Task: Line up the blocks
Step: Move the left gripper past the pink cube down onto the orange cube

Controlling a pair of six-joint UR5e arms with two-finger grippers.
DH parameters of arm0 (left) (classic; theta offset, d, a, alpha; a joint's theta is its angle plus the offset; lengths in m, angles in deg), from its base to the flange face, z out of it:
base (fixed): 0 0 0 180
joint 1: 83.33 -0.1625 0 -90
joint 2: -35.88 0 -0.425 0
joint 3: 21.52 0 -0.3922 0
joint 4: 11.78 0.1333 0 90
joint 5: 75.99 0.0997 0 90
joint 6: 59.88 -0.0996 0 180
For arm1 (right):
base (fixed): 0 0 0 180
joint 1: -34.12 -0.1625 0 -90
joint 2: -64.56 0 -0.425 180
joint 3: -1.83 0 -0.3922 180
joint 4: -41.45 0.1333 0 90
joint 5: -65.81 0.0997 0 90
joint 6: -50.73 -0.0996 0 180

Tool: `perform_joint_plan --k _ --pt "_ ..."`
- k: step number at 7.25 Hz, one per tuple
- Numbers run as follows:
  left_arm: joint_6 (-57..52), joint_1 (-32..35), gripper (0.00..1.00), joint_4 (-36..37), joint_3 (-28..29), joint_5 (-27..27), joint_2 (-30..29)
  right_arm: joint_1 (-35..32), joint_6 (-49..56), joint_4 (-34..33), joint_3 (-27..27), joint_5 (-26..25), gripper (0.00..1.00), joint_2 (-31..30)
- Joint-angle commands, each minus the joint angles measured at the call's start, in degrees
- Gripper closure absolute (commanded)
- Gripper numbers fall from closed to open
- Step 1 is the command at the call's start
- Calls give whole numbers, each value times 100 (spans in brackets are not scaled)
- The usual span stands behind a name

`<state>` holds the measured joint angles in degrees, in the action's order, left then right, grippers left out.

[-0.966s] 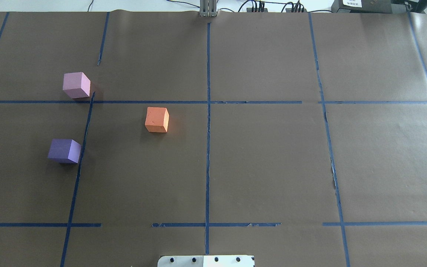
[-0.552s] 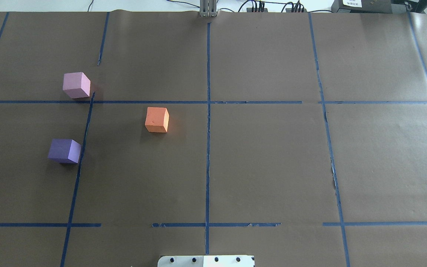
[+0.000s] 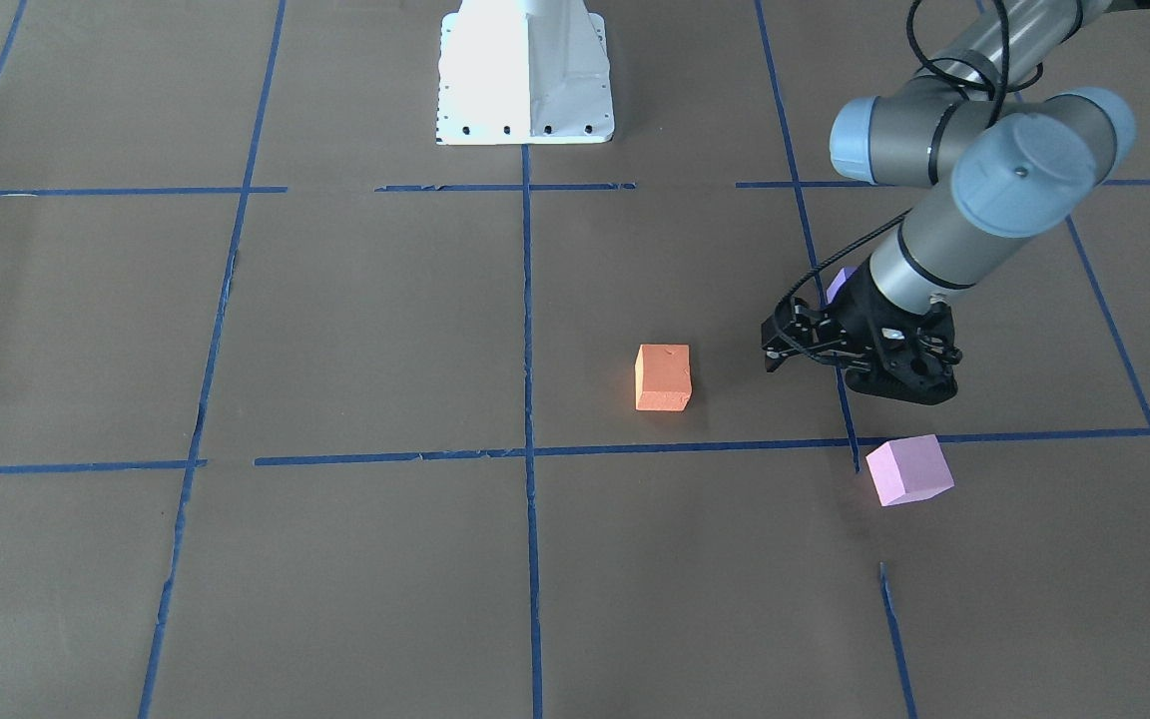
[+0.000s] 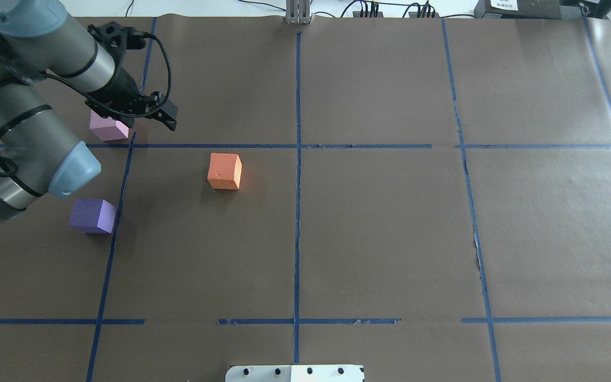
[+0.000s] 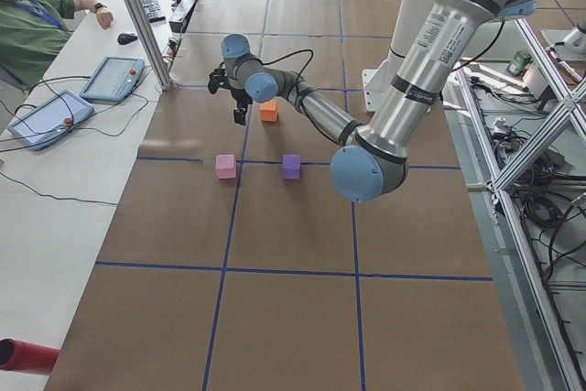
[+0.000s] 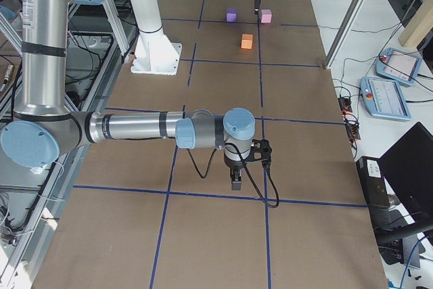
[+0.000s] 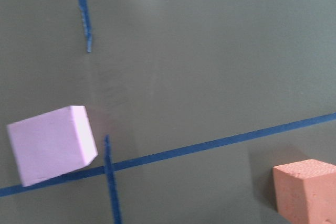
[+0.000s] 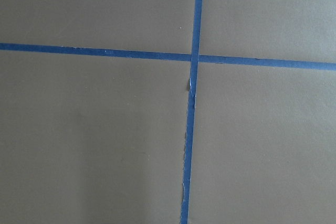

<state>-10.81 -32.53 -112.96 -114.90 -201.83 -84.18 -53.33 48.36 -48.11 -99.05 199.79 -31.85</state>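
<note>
1. The table [image 4: 390, 239] is covered in brown paper and marked into squares with blue tape [image 4: 297, 212].
2. The left arm [image 4: 19, 79] reaches over the table on the orange block's [image 4: 224, 171] left.
3. The right arm [image 6: 128, 128] stretches low over the paper, well apart from the orange block, toward the table's right end.
4. The white base [image 3: 525, 70] stands at the robot's edge of the table, on the near side of the orange block and a little to its right.
5. The left gripper [image 4: 125, 109] hangs above the paper to the left of the orange block, near the pink block [image 4: 108, 130]. Its jaws are wide open.
6. The right gripper [image 6: 235, 181] points down over a crossing of tape lines, far from the orange block. Its jaws are wide open.
7. The orange block sits flat on the paper, left of the centre tape line.
8. The pink block lies left of the orange block and farther from the robot, beside a tape crossing.
9. The purple block [image 4: 92, 216] lies left of the orange block and nearer the robot. The three blocks form a triangle, not a line.
10. A white label [image 4: 503, 4] sits on a black box [image 4: 528, 8] far beyond the orange block to the right; its print is too small to read.
</note>
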Motion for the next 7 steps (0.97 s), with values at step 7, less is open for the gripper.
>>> perform_joint_plan --k 7 --pt "1474 -1388 0 -463 1013 1537 -720 0 0 0 -2 -4 0 0"
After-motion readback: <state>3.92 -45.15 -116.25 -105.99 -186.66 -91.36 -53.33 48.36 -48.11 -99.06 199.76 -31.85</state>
